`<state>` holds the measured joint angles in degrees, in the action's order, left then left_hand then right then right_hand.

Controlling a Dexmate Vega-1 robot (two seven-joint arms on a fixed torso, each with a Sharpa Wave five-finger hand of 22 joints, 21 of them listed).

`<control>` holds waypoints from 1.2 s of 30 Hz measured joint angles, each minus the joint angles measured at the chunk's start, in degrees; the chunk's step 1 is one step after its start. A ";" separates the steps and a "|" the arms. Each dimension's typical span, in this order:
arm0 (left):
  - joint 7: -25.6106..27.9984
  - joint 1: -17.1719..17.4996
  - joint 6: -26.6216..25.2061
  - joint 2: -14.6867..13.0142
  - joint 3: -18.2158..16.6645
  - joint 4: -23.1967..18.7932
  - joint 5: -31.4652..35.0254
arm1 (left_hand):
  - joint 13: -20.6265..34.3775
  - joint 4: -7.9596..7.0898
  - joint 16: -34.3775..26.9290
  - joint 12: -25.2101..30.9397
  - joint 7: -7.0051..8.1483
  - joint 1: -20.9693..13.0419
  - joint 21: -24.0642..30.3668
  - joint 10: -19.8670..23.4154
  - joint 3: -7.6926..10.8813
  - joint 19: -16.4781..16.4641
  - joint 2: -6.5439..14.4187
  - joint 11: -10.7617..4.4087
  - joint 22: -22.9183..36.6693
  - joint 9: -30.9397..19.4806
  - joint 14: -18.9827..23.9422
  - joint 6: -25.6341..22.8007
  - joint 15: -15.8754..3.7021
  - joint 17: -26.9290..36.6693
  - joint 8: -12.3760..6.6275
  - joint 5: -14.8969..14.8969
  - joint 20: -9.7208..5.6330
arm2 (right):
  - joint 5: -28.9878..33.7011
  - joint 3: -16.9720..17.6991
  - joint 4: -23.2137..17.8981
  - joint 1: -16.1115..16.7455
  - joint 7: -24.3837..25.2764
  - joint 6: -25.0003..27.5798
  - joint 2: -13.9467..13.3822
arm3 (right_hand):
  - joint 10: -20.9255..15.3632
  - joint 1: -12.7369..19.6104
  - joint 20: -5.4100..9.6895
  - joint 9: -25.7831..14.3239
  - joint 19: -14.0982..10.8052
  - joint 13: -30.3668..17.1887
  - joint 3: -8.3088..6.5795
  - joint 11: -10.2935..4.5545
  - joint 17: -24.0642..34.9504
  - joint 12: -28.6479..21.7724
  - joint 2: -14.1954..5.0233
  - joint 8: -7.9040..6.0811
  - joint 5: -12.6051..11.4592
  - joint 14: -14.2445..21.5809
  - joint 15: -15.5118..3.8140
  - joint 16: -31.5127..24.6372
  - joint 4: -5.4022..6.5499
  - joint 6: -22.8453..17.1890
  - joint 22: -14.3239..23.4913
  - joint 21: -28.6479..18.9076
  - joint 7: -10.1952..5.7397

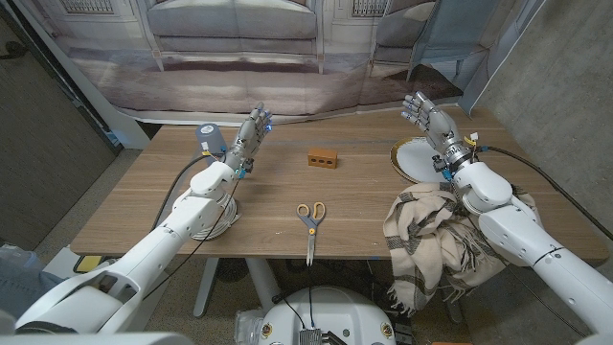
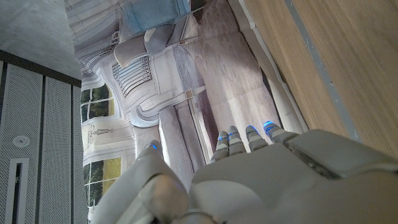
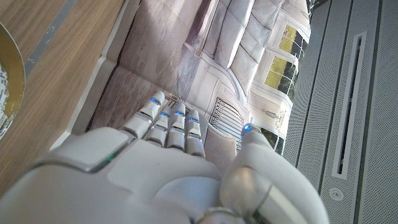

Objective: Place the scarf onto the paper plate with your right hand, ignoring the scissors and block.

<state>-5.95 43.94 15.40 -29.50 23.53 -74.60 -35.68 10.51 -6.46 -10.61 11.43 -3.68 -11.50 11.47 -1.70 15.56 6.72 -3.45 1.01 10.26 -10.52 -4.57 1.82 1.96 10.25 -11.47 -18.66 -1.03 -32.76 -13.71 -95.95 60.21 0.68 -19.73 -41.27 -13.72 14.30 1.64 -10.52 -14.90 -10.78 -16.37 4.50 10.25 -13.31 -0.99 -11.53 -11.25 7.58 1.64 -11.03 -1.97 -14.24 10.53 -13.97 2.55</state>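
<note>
A beige plaid scarf point(image 1: 433, 241) lies bunched at the table's front right and hangs over the edge, partly under my right forearm. The paper plate point(image 1: 414, 158), white with a gold rim, lies just behind it; a piece of its rim point(image 3: 7, 87) shows in the right wrist view. My right hand point(image 1: 428, 119) is raised above the plate's far side, fingers spread and pointing forward, holding nothing. My left hand point(image 1: 248, 137) is raised over the table's left half, fingers forward and empty. Both hands' fingers point(image 2: 249, 138) point(image 3: 171, 121) point toward the backdrop.
Scissors point(image 1: 309, 218) with yellow handles lie near the front middle. A small brown block point(image 1: 323, 158) sits at the centre. A blue-capped cylinder point(image 1: 209, 138) stands behind my left hand. A printed backdrop point(image 1: 239, 48) hangs beyond the far edge.
</note>
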 measured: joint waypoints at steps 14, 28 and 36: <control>0.34 -0.18 -0.60 -0.17 0.61 -0.77 0.80 | 0.00 0.01 0.00 0.00 0.00 0.00 0.00 0.00 -0.01 0.00 0.00 0.00 0.00 0.00 0.00 0.00 0.00 0.00 0.00 0.00 0.00 | 3.52 2.44 -2.98 4.46 2.58 -2.53 -1.88 | -0.72 0.30 0.21 0.00 -0.21 0.00 0.00 -0.10 0.00 0.00 -0.30 0.00 0.00 0.31 -0.31 0.00 0.01 -0.43 0.00 0.00 -0.43; 1.11 0.40 -1.18 -0.80 0.61 -2.59 1.27 | 0.00 0.15 0.00 0.00 0.14 -0.46 0.00 0.00 -0.15 -0.23 -0.01 0.00 0.00 0.00 0.00 -0.13 0.00 0.00 0.00 0.01 0.22 | 8.24 5.11 -6.75 9.11 5.89 -2.21 -3.64 | -1.02 0.30 0.10 0.00 -0.72 0.00 0.17 -0.40 0.00 -0.24 -0.30 0.00 0.00 1.16 -0.75 0.00 -0.16 -0.82 -0.01 0.22 -0.82; 1.18 0.39 -1.56 -0.79 0.90 -2.82 1.48 | 0.00 0.15 0.00 0.00 0.32 -0.46 0.00 0.00 -0.15 -0.23 -0.01 0.00 -0.01 0.00 0.00 -0.31 0.00 0.00 0.00 0.01 0.22 | 11.31 6.83 -8.79 12.12 8.42 -1.47 -4.03 | -1.33 0.30 0.10 0.00 -0.72 0.00 0.17 -0.71 0.00 -0.44 -0.30 0.00 0.00 1.44 -0.61 0.00 -0.16 -1.04 -0.01 0.22 -1.04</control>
<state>-4.77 44.33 13.84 -30.30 24.44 -77.41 -34.20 10.51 -6.30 -10.61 11.43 -3.36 -11.96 11.47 -1.70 15.41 6.49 -3.46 1.01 10.25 -10.52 -4.57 1.51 1.96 10.25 -11.47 -18.65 -0.81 -21.44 -6.87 -104.74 72.33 9.10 -21.20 -45.30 -15.06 14.59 1.74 -10.51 -15.62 -10.78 -16.20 3.78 10.25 -13.75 -1.30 -11.53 -11.25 9.02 1.03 -11.03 -2.13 -15.28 10.52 -13.75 1.51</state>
